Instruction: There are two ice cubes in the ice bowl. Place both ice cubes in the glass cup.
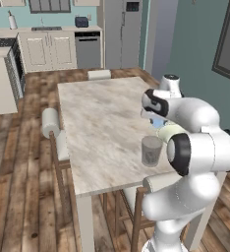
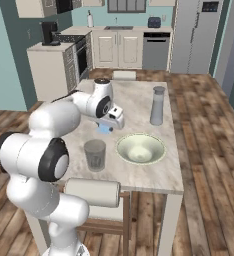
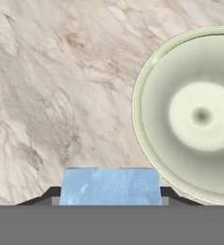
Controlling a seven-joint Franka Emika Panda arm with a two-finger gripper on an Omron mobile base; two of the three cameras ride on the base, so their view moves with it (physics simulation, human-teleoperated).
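My gripper [image 2: 105,129] is shut on a pale blue ice cube [image 2: 104,130] and hangs above the marble table, just beyond the glass cup [image 2: 94,155] and left of the ice bowl [image 2: 131,146]. In the hand view the ice cube [image 3: 110,185] sits between the two fingertips of the gripper [image 3: 110,196], with the ice bowl [image 3: 157,119] to the right, its inside bare. From the left base view, the ice cube [image 1: 158,122] peeks out under the arm, behind the glass cup [image 1: 151,151]; the ice bowl [image 1: 169,131] is mostly hidden by the arm.
A tall grey capped bottle [image 2: 157,106] stands on the table [image 2: 139,100] beyond the bowl. Chairs with padded backs stand at the near edge [image 2: 91,192], the far end [image 2: 124,75] and the left side [image 1: 50,122]. Kitchen cabinets line the back wall.
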